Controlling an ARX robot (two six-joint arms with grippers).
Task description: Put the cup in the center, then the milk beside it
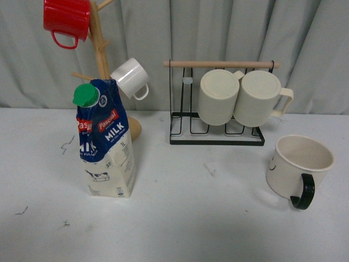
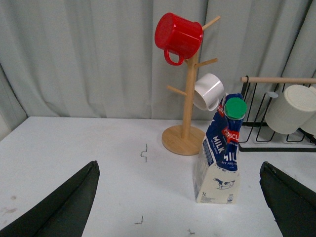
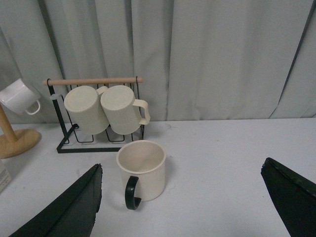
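The cup (image 1: 299, 165), a wide cream-white mug with a black handle, stands upright at the right of the white table (image 1: 207, 218); its handle points toward the front edge. The right wrist view has the cup (image 3: 142, 169) ahead of my open right gripper (image 3: 181, 197), nearer one finger. At the table's left stands the milk (image 1: 104, 141), a blue and cream carton with a green cap. It appears as the milk (image 2: 222, 155) in the left wrist view, ahead of my open left gripper (image 2: 180, 197). Neither arm shows in the front view.
A wooden mug tree (image 1: 101, 52) behind the milk carries a red mug (image 1: 66, 21) and a small white cup (image 1: 131, 78). A black wire rack (image 1: 218, 117) at the back holds two ribbed cream mugs (image 1: 240, 98). A grey curtain hangs behind the table.
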